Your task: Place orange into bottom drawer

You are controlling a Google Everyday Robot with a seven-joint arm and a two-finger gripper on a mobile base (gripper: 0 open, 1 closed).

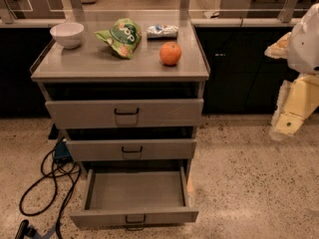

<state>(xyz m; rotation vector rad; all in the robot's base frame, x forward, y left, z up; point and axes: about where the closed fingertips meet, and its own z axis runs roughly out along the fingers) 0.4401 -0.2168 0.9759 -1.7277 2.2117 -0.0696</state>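
The orange [170, 53] sits on the grey cabinet top [89, 63], near its right front corner. The bottom drawer [134, 216] is pulled wide open and empty, with a small black wire handle on its shallow front. My arm hangs at the right edge of the view, well to the right of the cabinet and apart from it. Its gripper [283, 126] is the cream-coloured lower end, higher than the cabinet top and far from the orange.
A white bowl [67, 34], a green snack bag [121, 37] and a small silver packet [162, 31] also lie on the cabinet top. The two upper drawers [124, 112] stand slightly open. Black cables [47, 183] lie on the speckled floor at the left.
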